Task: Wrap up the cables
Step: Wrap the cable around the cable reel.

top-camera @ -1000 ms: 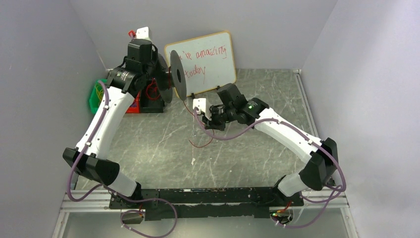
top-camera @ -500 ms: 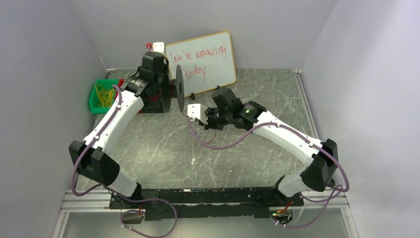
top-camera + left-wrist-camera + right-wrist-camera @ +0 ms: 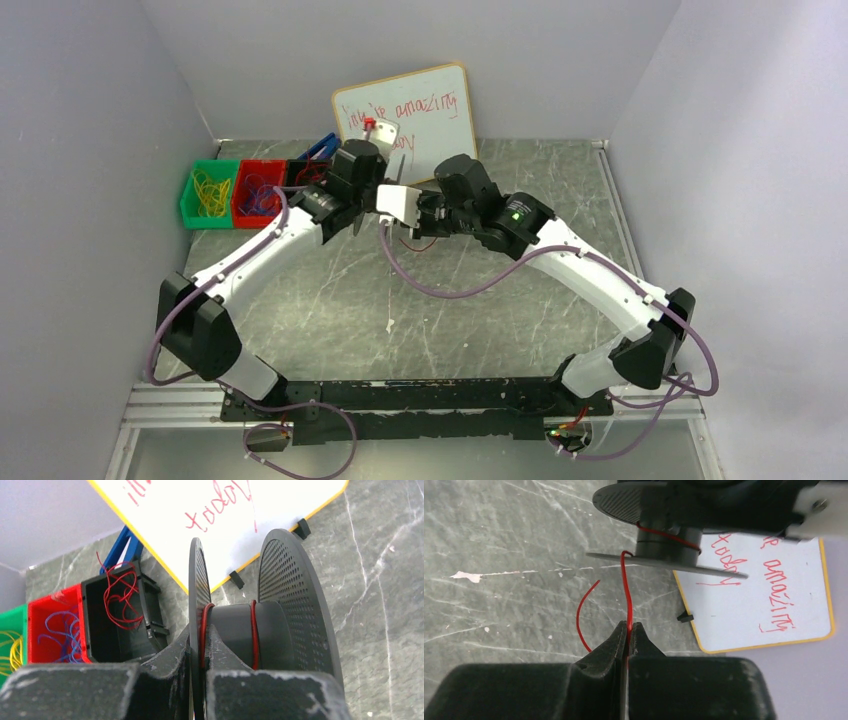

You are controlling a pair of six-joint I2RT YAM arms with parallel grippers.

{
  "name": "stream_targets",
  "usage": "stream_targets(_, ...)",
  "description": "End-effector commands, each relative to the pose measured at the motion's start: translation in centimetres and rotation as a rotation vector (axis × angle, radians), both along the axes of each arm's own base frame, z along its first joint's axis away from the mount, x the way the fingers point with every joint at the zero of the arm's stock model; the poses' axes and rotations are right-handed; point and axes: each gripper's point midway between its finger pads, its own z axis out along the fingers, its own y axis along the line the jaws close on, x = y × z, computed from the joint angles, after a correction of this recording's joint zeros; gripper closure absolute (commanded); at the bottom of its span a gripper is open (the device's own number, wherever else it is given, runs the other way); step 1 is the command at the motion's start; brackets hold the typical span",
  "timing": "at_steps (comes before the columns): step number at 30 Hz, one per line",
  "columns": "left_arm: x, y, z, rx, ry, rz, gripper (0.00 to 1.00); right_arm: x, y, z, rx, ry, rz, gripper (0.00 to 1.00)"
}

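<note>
A black spool [image 3: 270,625] with two perforated discs hangs above the table, its axis level. My left gripper [image 3: 199,640] is shut on the spool's left disc [image 3: 196,590]. The cable is thin red wire, with turns [image 3: 254,630] lying round the spool's core. In the right wrist view the cable [image 3: 626,590] runs taut from the spool [image 3: 664,542] down to my right gripper [image 3: 628,627], which is shut on it. A loose red tail [image 3: 580,615] curls to the left of the fingers. From above, both wrists meet in front of the whiteboard [image 3: 430,110], and the spool is mostly hidden.
Three bins stand at the back left: a green bin [image 3: 192,200] with yellow wire, a red bin [image 3: 243,200] with blue wire, and a black bin [image 3: 107,635] with red wire. The whiteboard leans against the back wall. Grey walls close both sides.
My left arm has moved the spool a little to the right and down, uncovering the bins. My right gripper has moved back and up with the cable in it.
</note>
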Motion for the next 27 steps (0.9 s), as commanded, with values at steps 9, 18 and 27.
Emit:
stream_targets(9,-1.7,-1.1,1.1,0.199,-0.070,-0.207,0.98,2.6,-2.4,5.5,0.071,-0.196,-0.151,1.00)
stream_targets(18,-5.6,-3.3,-0.6,0.182,0.034,-0.465,0.97,4.5,-4.8,6.5,0.123,-0.178,-0.171,1.00)
stream_targets(27,-9.8,-6.1,0.7,0.092,0.111,-0.716,0.98,6.1,-6.7,4.5,0.129,-0.142,-0.196,1.00)
